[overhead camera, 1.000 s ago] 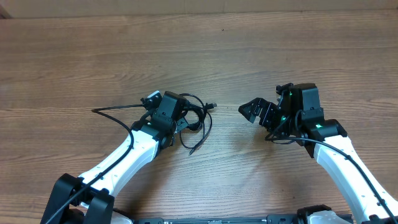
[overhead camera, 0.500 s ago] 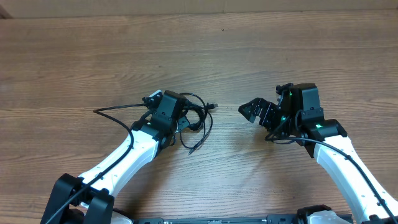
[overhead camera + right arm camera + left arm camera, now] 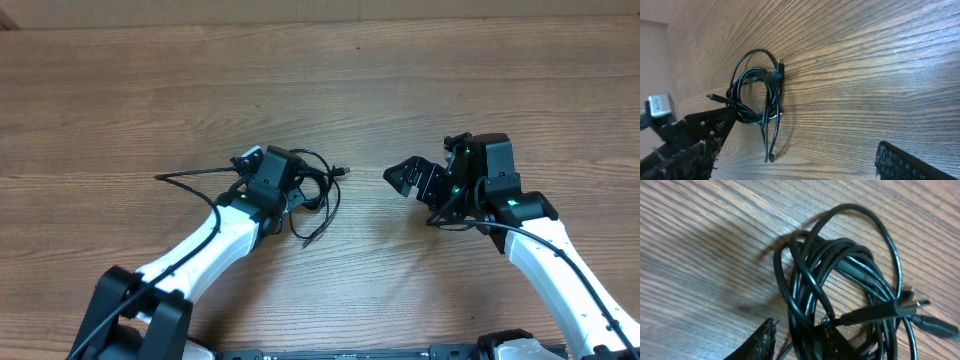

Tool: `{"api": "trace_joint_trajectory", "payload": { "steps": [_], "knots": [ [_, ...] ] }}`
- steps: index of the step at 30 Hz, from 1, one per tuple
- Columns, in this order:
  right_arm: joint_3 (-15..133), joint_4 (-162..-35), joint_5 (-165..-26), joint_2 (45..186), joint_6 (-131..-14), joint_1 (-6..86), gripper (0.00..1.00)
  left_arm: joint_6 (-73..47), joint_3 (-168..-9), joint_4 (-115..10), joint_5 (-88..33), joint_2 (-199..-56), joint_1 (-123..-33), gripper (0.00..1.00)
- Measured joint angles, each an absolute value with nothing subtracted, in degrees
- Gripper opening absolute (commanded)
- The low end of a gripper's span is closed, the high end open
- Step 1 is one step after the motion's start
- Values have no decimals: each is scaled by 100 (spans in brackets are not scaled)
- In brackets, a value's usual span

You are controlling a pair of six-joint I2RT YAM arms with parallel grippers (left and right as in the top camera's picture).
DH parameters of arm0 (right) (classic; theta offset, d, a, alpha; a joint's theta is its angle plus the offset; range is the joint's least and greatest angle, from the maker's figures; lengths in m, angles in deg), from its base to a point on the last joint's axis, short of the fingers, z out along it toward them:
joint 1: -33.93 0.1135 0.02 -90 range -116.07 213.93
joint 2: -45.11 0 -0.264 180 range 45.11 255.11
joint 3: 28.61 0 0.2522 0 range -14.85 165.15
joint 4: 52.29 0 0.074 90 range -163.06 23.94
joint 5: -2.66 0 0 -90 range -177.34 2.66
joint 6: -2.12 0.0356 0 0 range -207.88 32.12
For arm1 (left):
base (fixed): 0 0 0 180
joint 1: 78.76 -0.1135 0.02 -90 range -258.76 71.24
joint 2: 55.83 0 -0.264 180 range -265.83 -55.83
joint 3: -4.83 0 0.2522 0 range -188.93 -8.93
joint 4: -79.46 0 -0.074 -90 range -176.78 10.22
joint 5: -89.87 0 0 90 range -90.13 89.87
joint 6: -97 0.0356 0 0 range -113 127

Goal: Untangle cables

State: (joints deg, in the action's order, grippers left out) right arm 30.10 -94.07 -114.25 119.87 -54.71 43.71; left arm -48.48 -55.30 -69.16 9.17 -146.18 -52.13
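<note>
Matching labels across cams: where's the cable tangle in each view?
Overhead: the cables lie left of centre.
Left wrist: they fill the centre and right of the frame.
Right wrist: left of centre, seen from farther off.
Shared landmark: the plug sticking out of the coil, also at and.

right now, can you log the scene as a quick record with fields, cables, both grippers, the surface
cables: thin black cords, looped together in one tangled bundle, lying on the table
left gripper: at the bundle, fingers close together with strands between them
right gripper: open, off to the bundle's right, apart from it, holding nothing
table: wood grain
task state: not yet untangled
</note>
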Motion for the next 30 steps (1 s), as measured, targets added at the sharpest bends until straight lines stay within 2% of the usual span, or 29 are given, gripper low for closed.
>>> {"api": "trace_joint_trajectory", "payload": {
  "steps": [3,6,16,23,25,26,30],
  "knots": [
    [3010,-9284,-11430,11987,-5462,4371,100,-4848,-5532,-7110,941,-14764,-5213,19],
    [3010,-9219,-11467,11987,-5464,4371,100,-4833,-5532,-7344,958,-14813,-5215,4],
    [3010,-9310,-11585,11987,-5086,4373,100,-4630,-5547,-7359,744,-14813,-5215,4],
    [3010,-9380,-11734,11987,-4920,4373,100,-4619,-5591,-6288,-255,-14384,-5217,4],
    [3010,-9396,-11749,11987,-4898,4373,100,-4726,-5591,-5934,-364,-14135,-5213,12],
    [3010,-9398,-11755,11987,-4889,4373,100,-4763,-5591,-5834,-386,-13991,-5213,25],
    [3010,-9398,-11758,11987,-4885,4373,100,-4765,-5591,-5904,-327,-13377,-5213,62]
  ]
}}
